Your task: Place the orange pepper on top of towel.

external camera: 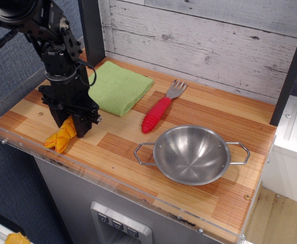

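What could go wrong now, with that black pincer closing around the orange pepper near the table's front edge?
The pincer straddles only the upper end of the orange pepper, so the ribbed toy might slip or swing when lifted. The pepper lies close to the clear front rail; a bad nudge could push it against that. The towel sits just behind the arm, so a low carry might drag and rumple its near edge.
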`<state>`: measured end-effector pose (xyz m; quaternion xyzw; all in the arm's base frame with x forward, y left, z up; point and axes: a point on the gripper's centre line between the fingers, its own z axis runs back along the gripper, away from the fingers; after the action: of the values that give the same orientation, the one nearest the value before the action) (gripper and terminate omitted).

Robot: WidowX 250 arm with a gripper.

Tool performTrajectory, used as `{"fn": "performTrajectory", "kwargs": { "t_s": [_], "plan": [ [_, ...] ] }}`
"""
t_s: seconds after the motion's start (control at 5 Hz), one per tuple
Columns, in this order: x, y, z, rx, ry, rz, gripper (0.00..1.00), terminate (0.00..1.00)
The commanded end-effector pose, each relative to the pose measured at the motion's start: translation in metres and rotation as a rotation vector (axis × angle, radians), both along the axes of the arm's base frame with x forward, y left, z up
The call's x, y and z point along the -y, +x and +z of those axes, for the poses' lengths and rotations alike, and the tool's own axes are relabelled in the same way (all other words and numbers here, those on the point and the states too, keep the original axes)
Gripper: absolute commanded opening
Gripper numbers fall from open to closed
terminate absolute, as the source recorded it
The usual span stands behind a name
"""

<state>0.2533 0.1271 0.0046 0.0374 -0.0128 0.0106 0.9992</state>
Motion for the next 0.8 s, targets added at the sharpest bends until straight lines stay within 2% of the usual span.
{"fn": "performTrajectory", "kwargs": {
  "t_s": [0.0,0.2,0.4,0.6],
  "plan": [
    [0.036,0.011,0.055,0.052,-0.016,-0.035,0.00,0.00],
    [0.037,0.026,0.080,0.106,-0.041,0.026,0.00,0.00],
    [0.027,0.060,0.074,0.113,-0.066,0.043,0.00,0.00],
    [0.014,0.084,0.066,0.093,-0.052,0.040,0.00,0.00]
  ]
}}
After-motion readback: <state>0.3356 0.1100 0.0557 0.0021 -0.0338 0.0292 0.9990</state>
